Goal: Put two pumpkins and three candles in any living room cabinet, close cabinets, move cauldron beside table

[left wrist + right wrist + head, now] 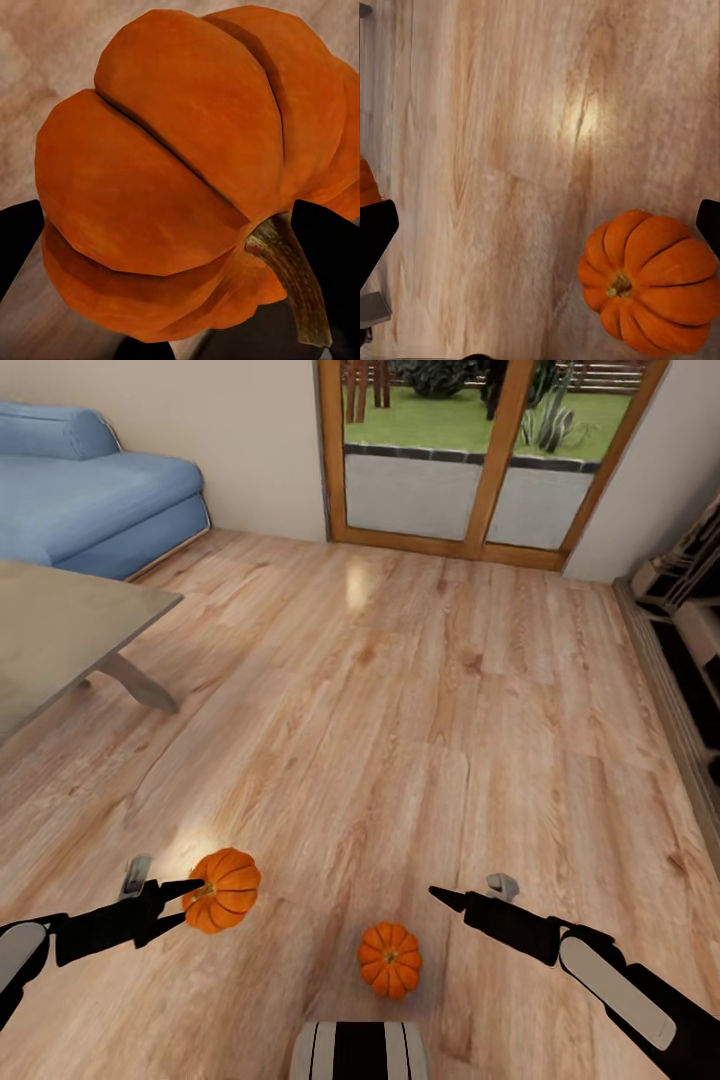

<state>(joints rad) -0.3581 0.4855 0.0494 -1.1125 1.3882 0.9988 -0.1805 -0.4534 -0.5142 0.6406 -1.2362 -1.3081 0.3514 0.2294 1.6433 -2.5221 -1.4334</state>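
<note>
Your left gripper pinches one ribbed orange pumpkin near its brownish stem, holding it above the light wood-plank floor. Your right gripper hangs spread and empty above the second orange pumpkin, which sits upright on the floor between your arms.

sofa cut by frame edge, table likewise
</note>
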